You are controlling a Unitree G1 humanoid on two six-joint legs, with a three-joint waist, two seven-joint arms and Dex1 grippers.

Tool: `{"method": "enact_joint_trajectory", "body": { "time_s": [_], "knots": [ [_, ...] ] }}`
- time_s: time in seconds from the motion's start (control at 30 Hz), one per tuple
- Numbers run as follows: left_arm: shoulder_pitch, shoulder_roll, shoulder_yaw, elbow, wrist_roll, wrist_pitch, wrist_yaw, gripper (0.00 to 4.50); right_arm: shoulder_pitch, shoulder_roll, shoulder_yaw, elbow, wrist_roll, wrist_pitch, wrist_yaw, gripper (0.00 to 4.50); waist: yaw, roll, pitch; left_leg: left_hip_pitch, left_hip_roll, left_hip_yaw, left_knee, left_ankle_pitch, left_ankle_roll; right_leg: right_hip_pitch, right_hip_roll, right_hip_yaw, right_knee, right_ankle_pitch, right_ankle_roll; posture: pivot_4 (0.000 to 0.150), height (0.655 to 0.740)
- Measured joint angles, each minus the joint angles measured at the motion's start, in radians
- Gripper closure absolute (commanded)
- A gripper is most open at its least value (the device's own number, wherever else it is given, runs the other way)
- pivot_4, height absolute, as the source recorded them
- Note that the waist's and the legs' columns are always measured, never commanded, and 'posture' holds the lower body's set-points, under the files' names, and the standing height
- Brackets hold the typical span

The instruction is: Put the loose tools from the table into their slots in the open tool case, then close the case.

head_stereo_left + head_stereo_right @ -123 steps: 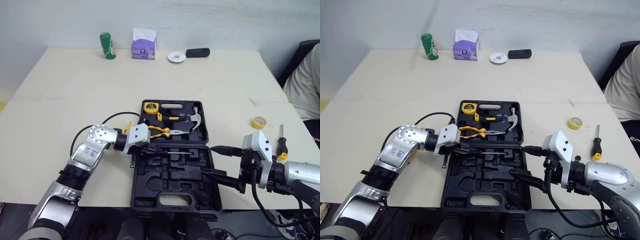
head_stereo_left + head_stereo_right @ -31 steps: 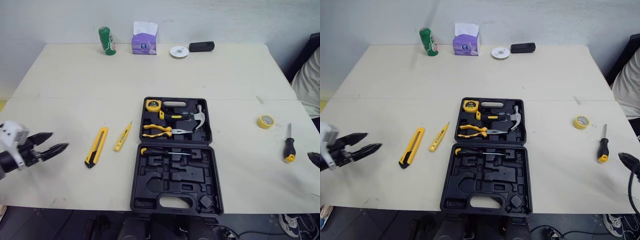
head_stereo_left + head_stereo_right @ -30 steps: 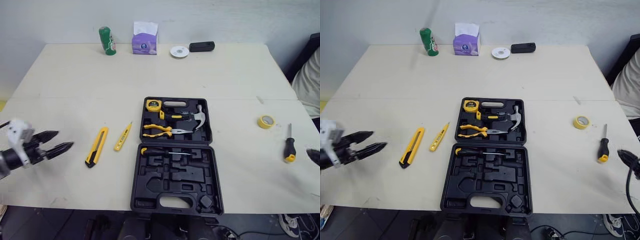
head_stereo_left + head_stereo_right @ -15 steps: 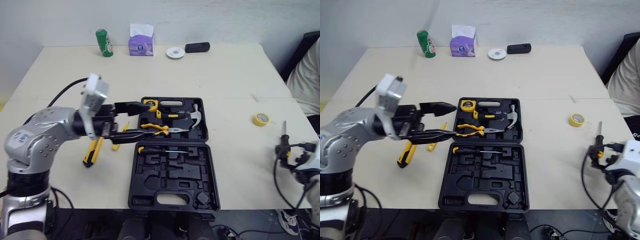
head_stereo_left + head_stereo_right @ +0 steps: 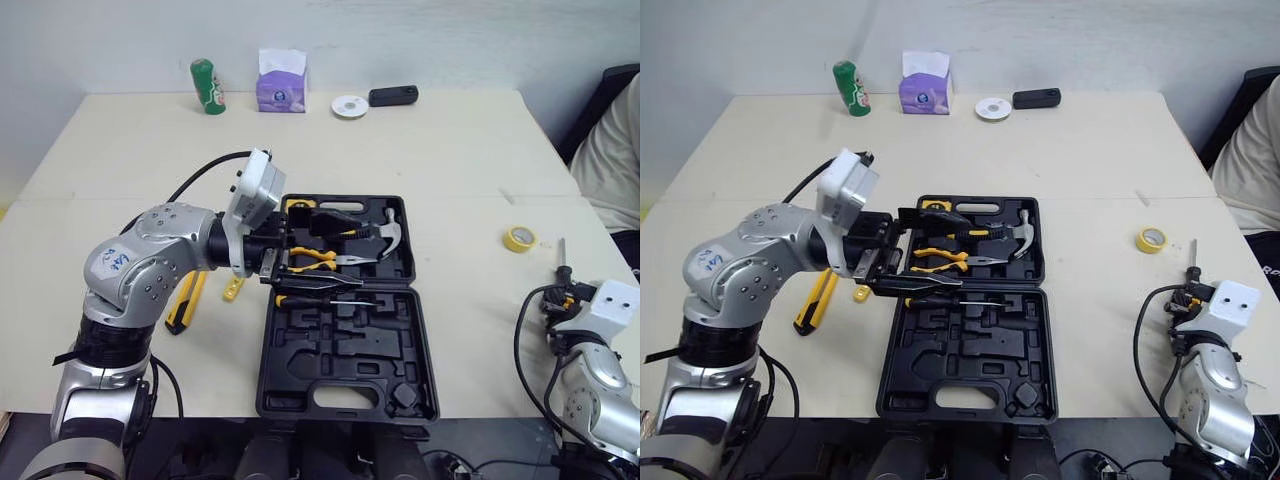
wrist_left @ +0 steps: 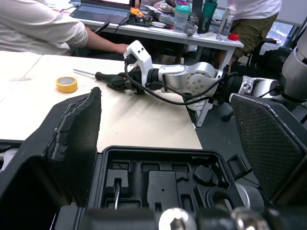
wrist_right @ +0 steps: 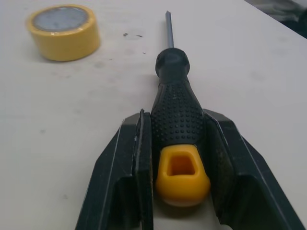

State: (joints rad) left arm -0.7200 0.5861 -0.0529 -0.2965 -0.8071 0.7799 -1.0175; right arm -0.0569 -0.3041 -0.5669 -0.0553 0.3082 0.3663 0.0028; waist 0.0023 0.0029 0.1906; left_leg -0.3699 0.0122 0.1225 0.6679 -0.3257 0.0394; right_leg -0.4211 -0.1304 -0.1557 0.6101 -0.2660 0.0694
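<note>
The black tool case (image 5: 340, 345) lies open mid-table; its far half holds a tape measure, hammer and pliers, and a screwdriver sits in a slot of the near half. My left gripper (image 5: 345, 252) hovers open over the case's far half, holding nothing. A black-and-yellow screwdriver (image 7: 177, 120) lies on the table at the right edge, and my right gripper (image 7: 177, 139) is shut on its handle. A yellow tape roll (image 5: 518, 238) sits just beyond it. A yellow utility knife (image 5: 185, 302) and a yellow tester pen (image 5: 233, 291) lie left of the case, partly behind my left arm.
Along the far table edge stand a green can (image 5: 207, 87), a purple tissue box (image 5: 282, 88), a white disc (image 5: 350, 106) and a black object (image 5: 393, 96). A person (image 5: 615, 160) sits at the right of the table.
My left gripper has swung right, from beside the case to over its far half. The right gripper's fingers have come together on the screwdriver handle.
</note>
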Motion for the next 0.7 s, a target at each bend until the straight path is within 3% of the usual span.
{"method": "enact_joint_trajectory", "body": {
  "time_s": [0.17,0.3,0.53,0.7],
  "knots": [
    [-0.022,-0.004,0.0,0.022,-0.002,0.015,0.0,0.0,-0.006,0.033,-0.068,-0.015,0.016,0.008,-0.107,3.48,-0.001,0.0,0.0,0.0,0.0,-0.001,0.0,0.0,0.0,0.0,-0.001,0.0,0.0,0.0,0.0,0.15,0.7278],
    [-0.022,-0.008,0.0,0.037,0.0,0.01,-0.007,0.0,0.008,0.005,-0.052,-0.063,0.046,0.02,-0.043,3.48,-0.01,0.003,0.001,0.001,0.0,0.001,0.0,0.0,0.0,0.0,-0.001,0.001,0.001,0.0,0.0,0.15,0.7278],
    [0.016,0.092,-0.012,0.035,0.074,-0.009,-0.046,0.0,-0.047,-0.204,0.199,-0.254,0.155,0.065,0.357,3.48,-0.032,0.004,0.002,0.003,0.003,0.0,-0.001,0.001,-0.002,0.0,0.001,0.001,0.002,-0.001,-0.002,0.15,0.7278],
    [0.18,0.25,-0.046,0.03,0.209,-0.101,-0.109,0.0,-0.155,-0.291,0.484,-0.353,0.247,0.165,0.638,3.48,-0.026,0.003,0.003,-0.001,0.002,-0.001,-0.001,0.001,-0.002,-0.003,0.0,0.0,0.003,-0.002,-0.004,0.15,0.7278]
  ]
}}
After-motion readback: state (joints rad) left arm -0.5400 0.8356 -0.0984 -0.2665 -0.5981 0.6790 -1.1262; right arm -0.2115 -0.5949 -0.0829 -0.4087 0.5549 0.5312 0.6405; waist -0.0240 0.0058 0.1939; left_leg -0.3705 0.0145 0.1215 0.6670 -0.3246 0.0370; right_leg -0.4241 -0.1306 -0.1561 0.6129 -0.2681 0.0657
